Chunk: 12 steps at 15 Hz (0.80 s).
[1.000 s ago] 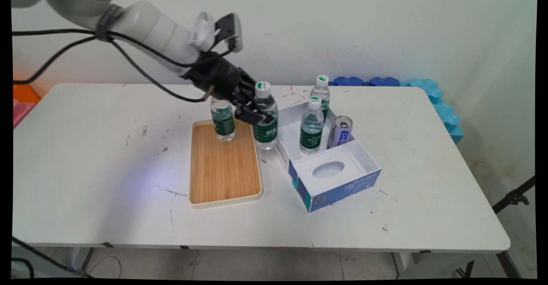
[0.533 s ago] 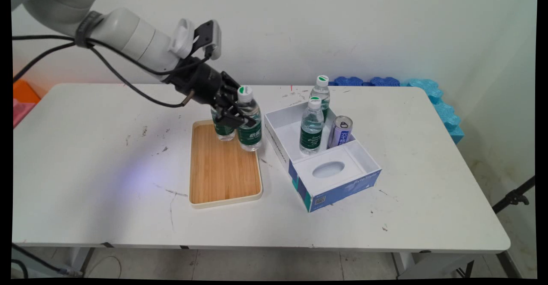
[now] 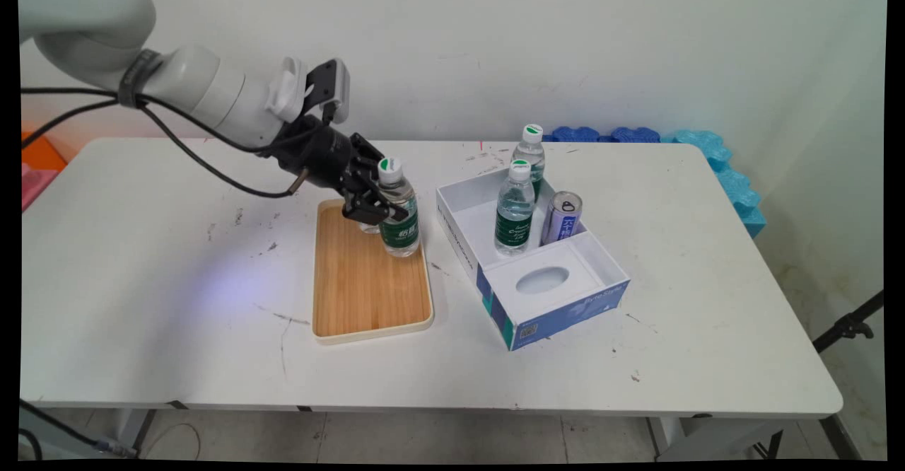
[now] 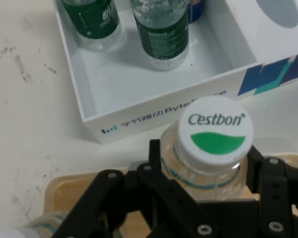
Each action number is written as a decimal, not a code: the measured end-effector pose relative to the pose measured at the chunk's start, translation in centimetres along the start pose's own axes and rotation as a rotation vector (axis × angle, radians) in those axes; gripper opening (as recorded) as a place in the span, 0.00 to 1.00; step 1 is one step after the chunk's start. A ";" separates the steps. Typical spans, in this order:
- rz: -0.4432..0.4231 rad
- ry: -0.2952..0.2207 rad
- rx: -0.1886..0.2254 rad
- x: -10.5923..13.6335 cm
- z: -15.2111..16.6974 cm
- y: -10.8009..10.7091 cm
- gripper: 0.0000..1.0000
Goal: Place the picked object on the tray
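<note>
My black gripper (image 3: 382,206) is shut on a clear water bottle (image 3: 398,214) with a green label and a white Cestbon cap (image 4: 216,131). The bottle stands upright at the far right part of the wooden tray (image 3: 368,294), its base at or just above the tray surface. A second water bottle (image 3: 368,227) stands on the tray right behind it, mostly hidden by the gripper. In the hand view the black fingers (image 4: 161,163) clasp the held bottle's body, and the white box (image 4: 139,89) lies beyond.
A white-and-blue box (image 3: 565,294) sits right of the tray, holding two water bottles (image 3: 515,209) (image 3: 530,153) and a blue-and-silver can (image 3: 562,218). Blue foam pieces (image 3: 707,149) lie at the table's far right corner. Black cables hang from the arm on the left.
The gripper has carried the bottle left and down, from beside the box's left wall to the far right part of the wooden tray.
</note>
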 end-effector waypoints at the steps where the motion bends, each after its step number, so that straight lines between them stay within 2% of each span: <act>1: 0.001 0.000 0.001 -0.4 0.1 0.1 0.00; 12: -0.009 -0.002 0.020 -3.6 -0.1 0.9 0.00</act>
